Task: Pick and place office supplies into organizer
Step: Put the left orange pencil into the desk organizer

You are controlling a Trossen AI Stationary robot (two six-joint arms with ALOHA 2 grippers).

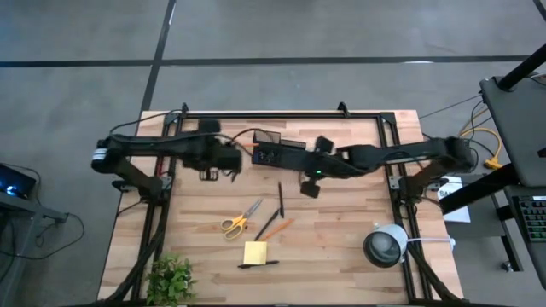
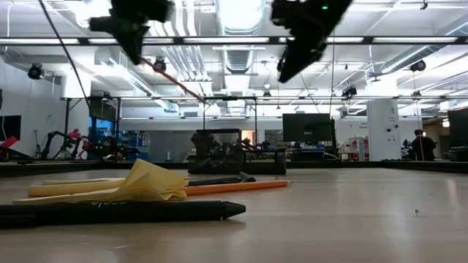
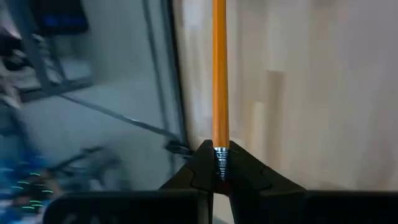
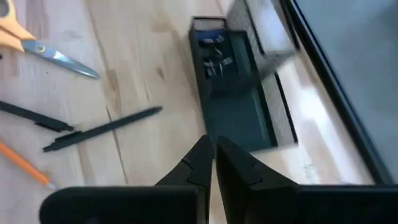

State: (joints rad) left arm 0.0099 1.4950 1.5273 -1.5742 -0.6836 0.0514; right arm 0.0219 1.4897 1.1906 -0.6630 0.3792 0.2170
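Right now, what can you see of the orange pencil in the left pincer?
The orange pencil is long, thin and bright, like painted wood, with a ribbed silvery band at one end. The left pincer is shut on that band, a finger each side. It sticks straight out, in the air over the wooden table. Its far end is out of the left wrist view.

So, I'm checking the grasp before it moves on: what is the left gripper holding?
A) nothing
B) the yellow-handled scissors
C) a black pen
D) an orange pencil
D: in the left wrist view, the left gripper is shut on the metal ferrule end of an orange pencil that sticks straight out from between its fingers.
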